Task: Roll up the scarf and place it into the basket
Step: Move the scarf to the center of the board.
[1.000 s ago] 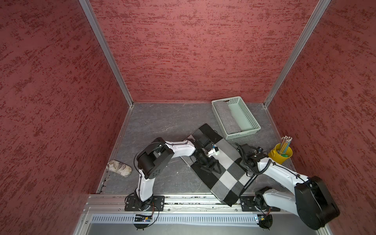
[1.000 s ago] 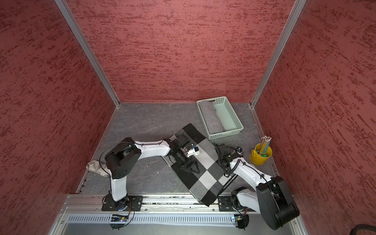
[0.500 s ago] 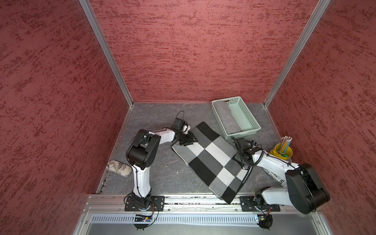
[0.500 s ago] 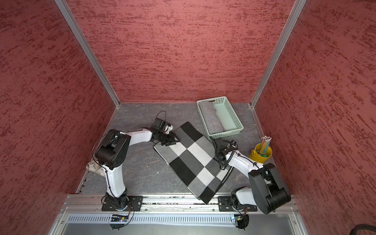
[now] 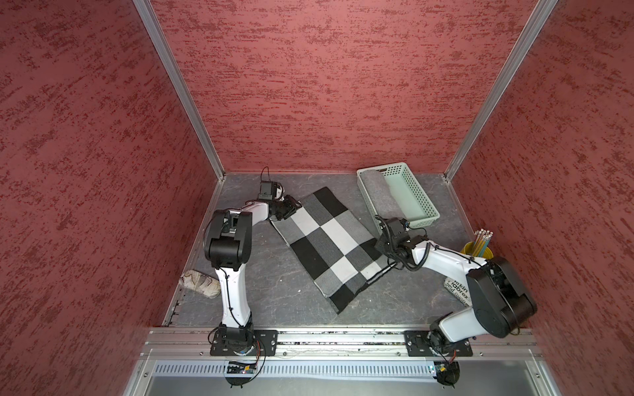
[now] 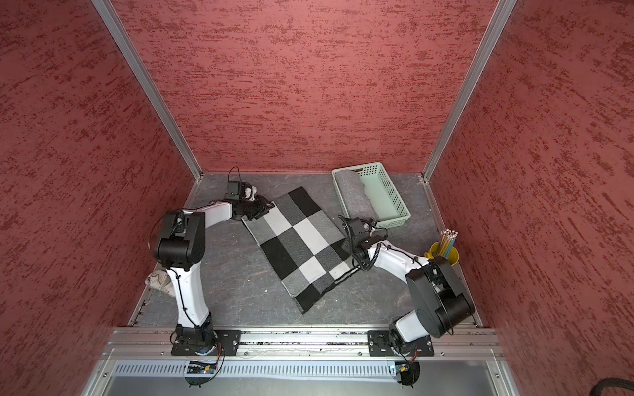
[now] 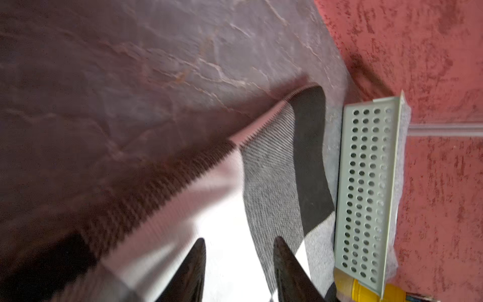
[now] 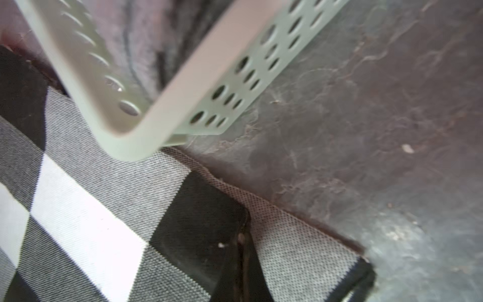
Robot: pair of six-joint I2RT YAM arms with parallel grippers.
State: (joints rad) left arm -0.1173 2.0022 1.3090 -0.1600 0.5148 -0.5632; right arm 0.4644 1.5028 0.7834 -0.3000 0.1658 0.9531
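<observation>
Pinning the scarf (image 5: 329, 240) flat for rolling, seemingly, the right gripper (image 8: 241, 236) sits pressed together beside the basket (image 5: 419, 197); the left gripper (image 7: 239, 252) stands part-spread at the opposite edge, grip unclear.

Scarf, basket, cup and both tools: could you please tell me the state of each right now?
Scarf, unrolled, spread on the table, outside the basket.
Basket, upright, a grey roll inside along one side.
Cup, upright, holding pencils.
Left tool, jaws partly apart at a scarf corner; grip unclear.
Right tool, shut on the scarf's edge.
</observation>
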